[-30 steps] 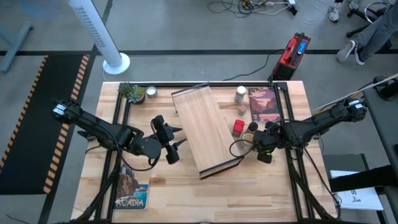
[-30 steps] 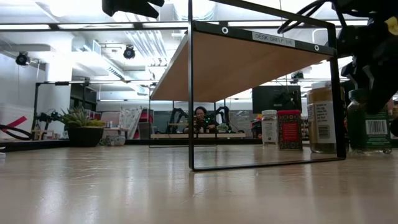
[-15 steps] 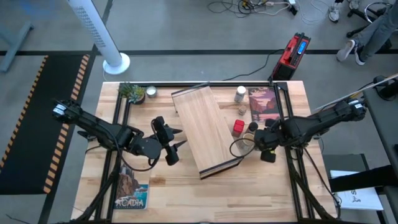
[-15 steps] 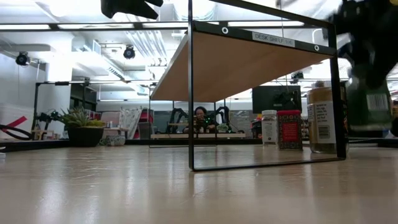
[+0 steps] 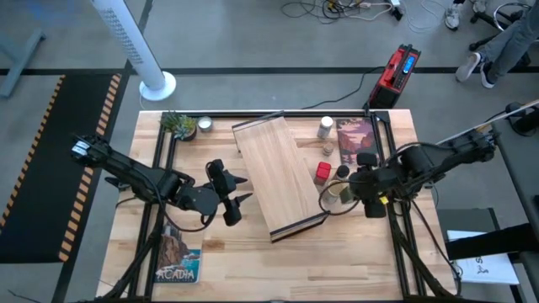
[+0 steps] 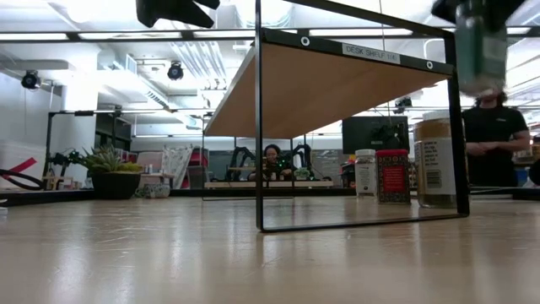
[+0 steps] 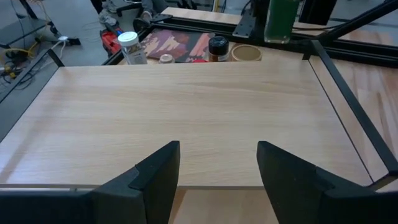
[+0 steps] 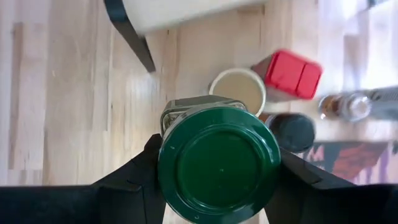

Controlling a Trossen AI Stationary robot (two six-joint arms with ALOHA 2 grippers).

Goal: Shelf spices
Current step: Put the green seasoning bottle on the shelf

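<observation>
The right gripper [image 8: 217,186] is clamped on the green-lidded glass spice jar [image 8: 219,163], held in the air just beside the long light-wood shelf board [image 5: 274,172], whose top is bare. The tan-lidded jar [image 5: 334,193], red square tin [image 5: 322,172], black-lidded jar [image 5: 342,172] and white-capped jar [image 5: 325,128] all stand on the wooden table [image 5: 253,261], unshelved. The left gripper [image 7: 217,165] waits at the shelf's other side, fingers apart.
</observation>
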